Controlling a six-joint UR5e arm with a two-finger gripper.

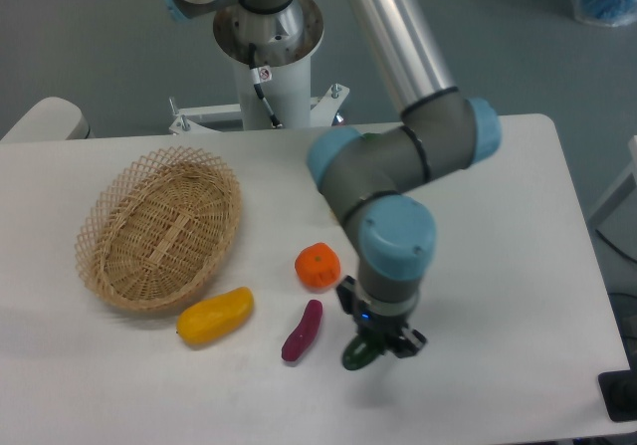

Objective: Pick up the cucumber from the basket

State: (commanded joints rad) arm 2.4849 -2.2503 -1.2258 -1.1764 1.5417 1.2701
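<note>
The claw [380,345] hangs over the front of the white table [498,266], clamped on the cucumber [356,355], whose dark green end pokes out at the claw's lower left (most of it is hidden by the wrist). That puts the cucumber well apart from the wicker basket [159,228] at the left. Between them lie a purple eggplant [302,331], an orange fruit [318,266] and a yellow pepper [215,315] just beside the basket's front rim.
</note>
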